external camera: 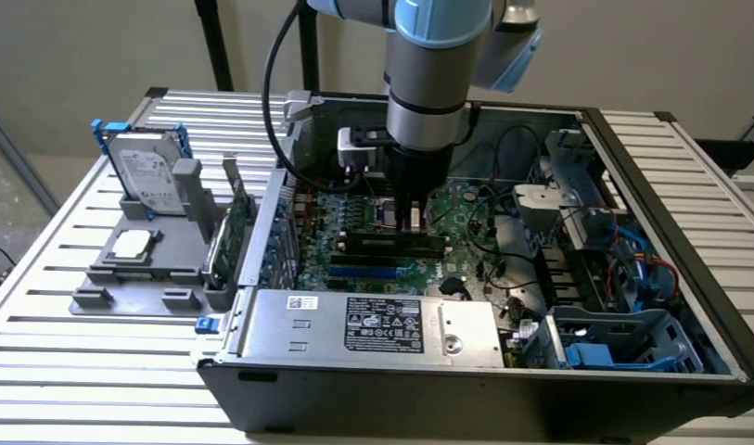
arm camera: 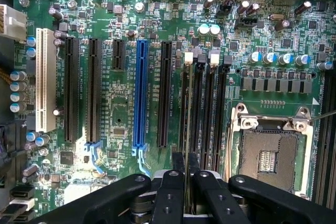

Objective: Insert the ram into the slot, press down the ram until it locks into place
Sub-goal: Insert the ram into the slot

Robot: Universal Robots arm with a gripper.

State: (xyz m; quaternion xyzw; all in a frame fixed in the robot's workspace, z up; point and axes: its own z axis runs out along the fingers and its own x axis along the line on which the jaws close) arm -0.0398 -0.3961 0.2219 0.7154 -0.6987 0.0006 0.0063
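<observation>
The pincer [arm camera: 186,165] is clamped on the ram [arm camera: 187,135], held edge-on directly above the black memory slot [arm camera: 184,85] beneath it. Insertion looks in hand, the stick not yet seated. It calls for keeping the edge aligned and pressing straight down.

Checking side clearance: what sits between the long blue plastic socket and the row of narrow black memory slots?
In the wrist view, one long black socket lies between the blue socket and the memory slots, parallel to both.

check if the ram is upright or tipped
Upright: held in the tool, the ram shows edge-on as a thin line along the slot.
</observation>
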